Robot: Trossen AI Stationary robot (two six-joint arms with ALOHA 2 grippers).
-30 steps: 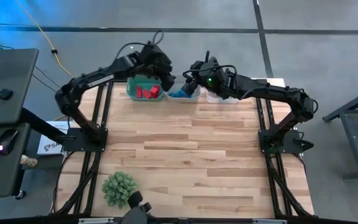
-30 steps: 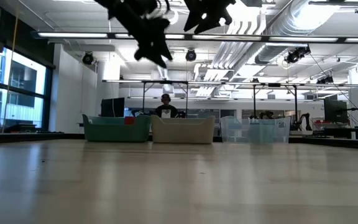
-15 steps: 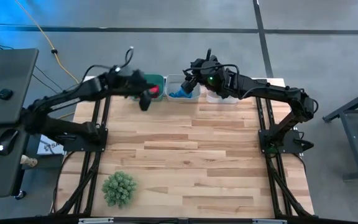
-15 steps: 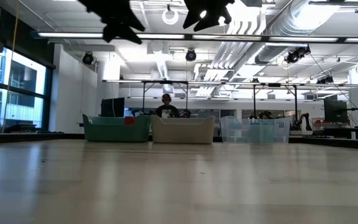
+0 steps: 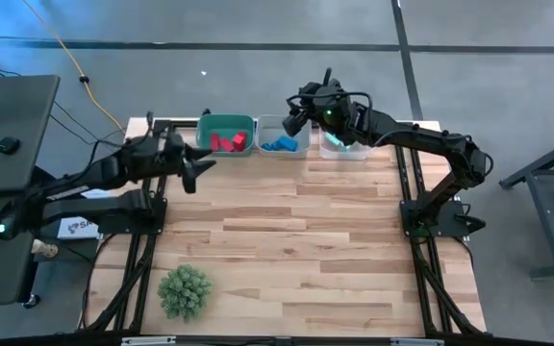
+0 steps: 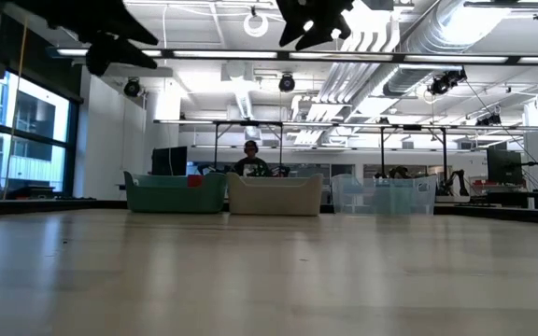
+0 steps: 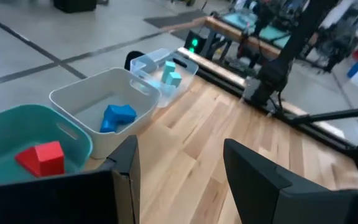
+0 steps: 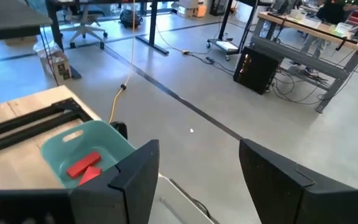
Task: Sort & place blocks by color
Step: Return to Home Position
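Three bins stand in a row at the table's far edge. The teal bin (image 5: 226, 135) holds red blocks (image 5: 225, 143), the white bin (image 5: 282, 135) holds blue blocks (image 5: 279, 145), and the clear bin (image 5: 342, 146) holds light teal blocks (image 5: 336, 142). My left gripper (image 5: 196, 169) hovers open and empty over the table's left part, near side of the teal bin; its wrist view shows the red block (image 7: 42, 157), blue block (image 7: 118, 115) and light teal blocks (image 7: 171, 73). My right gripper (image 5: 294, 113) hangs open and empty high above the white bin.
A green spiky plant ball (image 5: 184, 291) sits near the table's near left corner. The wide wooden tabletop (image 5: 296, 240) lies between it and the bins. A person sits far behind the bins in the room (image 6: 248, 161).
My left arm has drawn back from above the teal bin, swinging toward the table's left and near side. Its gripper now hovers off the bin. The right arm has stayed almost where it was above the white bin.
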